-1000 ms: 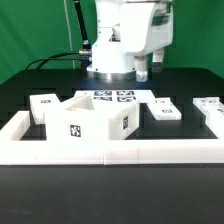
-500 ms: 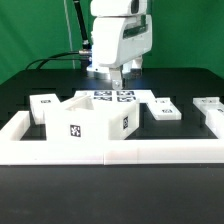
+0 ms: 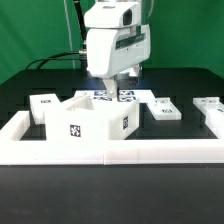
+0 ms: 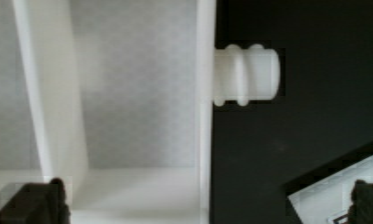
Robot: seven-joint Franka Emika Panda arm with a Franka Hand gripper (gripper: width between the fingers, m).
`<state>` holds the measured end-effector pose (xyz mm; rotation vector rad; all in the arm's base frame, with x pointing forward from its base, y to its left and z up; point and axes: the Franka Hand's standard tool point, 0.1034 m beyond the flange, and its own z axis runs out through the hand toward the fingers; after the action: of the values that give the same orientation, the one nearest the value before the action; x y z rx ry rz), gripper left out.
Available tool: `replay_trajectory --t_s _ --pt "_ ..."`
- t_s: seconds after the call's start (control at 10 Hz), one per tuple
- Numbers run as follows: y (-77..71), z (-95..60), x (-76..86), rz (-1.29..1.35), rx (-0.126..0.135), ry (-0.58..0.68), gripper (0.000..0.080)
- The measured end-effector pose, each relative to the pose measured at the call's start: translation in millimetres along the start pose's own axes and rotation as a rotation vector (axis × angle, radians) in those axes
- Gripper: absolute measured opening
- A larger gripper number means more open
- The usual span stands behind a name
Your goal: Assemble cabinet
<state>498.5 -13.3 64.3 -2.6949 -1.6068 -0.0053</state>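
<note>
As we hover over the tabletop (image 3: 28,88), our claw (image 3: 112,92) hangs wide open, empty. The hollow cabinet body (image 3: 90,122) sits just below it, walls running across our closing line.

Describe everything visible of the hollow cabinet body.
The hollow body is a white, plastic-looking box with thin walls, open at the top. Two outer faces turn toward the exterior camera, each bearing one black-and-white square tag. It stands upright on the black table, just behind the low white rail; contact with the rail cannot be told. The open gripper hangs above its far side, not holding it.
</note>
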Motion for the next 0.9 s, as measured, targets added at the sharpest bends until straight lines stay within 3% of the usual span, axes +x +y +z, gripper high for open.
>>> replay_trajectory --t_s 0.6,0.8,0.9 --pt "-18.8 48.0 -5.3 0.019 0.060 -0.015 0.0798" --pt "-21.1 52.4 -5.4 0.023 0.068 -0.018 0.0798" --pt "-21.0 50.4 -2.6 0.026 0.064 -0.017 0.0657"
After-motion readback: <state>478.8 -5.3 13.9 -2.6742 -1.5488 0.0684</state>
